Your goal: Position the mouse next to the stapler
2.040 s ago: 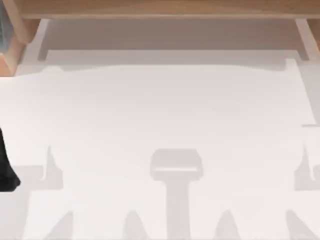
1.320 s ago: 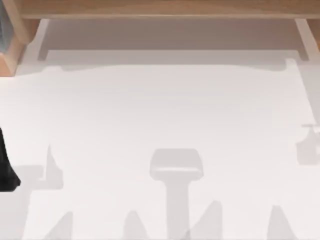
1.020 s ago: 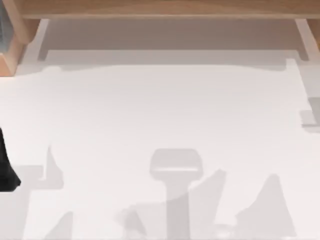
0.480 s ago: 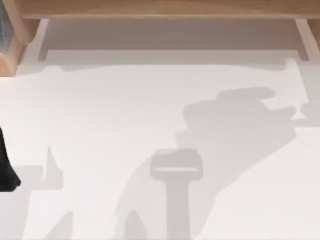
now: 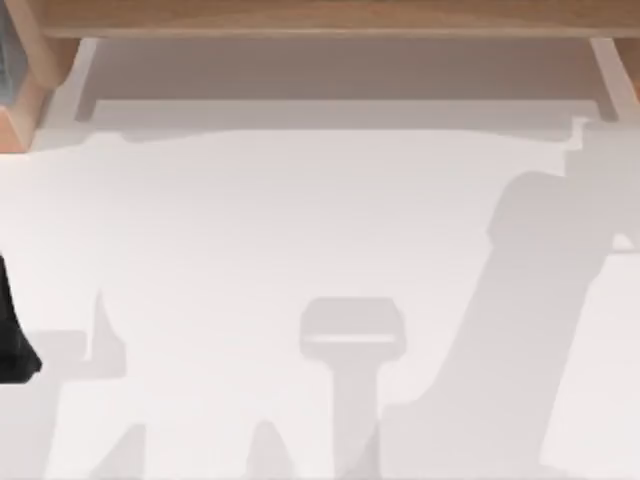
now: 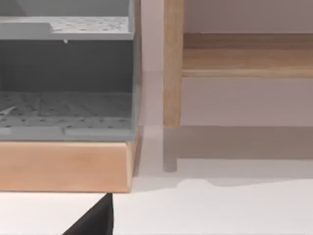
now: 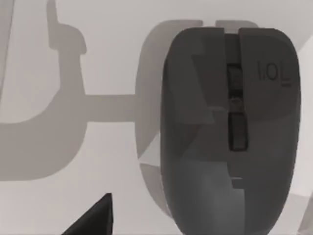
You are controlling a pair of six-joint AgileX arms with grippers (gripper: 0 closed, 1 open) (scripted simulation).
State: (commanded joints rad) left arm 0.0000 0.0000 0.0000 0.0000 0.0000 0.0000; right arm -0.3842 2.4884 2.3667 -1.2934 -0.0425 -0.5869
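A dark grey mouse (image 7: 230, 132) with a scroll wheel lies flat on the white table (image 7: 58, 58), seen large and close from above in the right wrist view. A black part of my right gripper (image 7: 93, 220) pokes in at that picture's edge, apart from the mouse. The stapler is out of view. In the left wrist view a black part of my left gripper (image 6: 95, 223) hangs over the table near a wooden shelf. A black shape (image 5: 14, 335) sits at the far left edge of the top view; I cannot tell what it is.
A wooden shelf (image 5: 330, 18) runs along the back of the table, with legs at both ends. At the back left a grey perforated tray (image 6: 66, 78) rests on a wooden block (image 6: 63, 164). A broad arm shadow (image 5: 520, 330) lies across the table's right side.
The large arm shadow has swept from the middle of the table over to the right side. The black shape at the left edge has stayed put.
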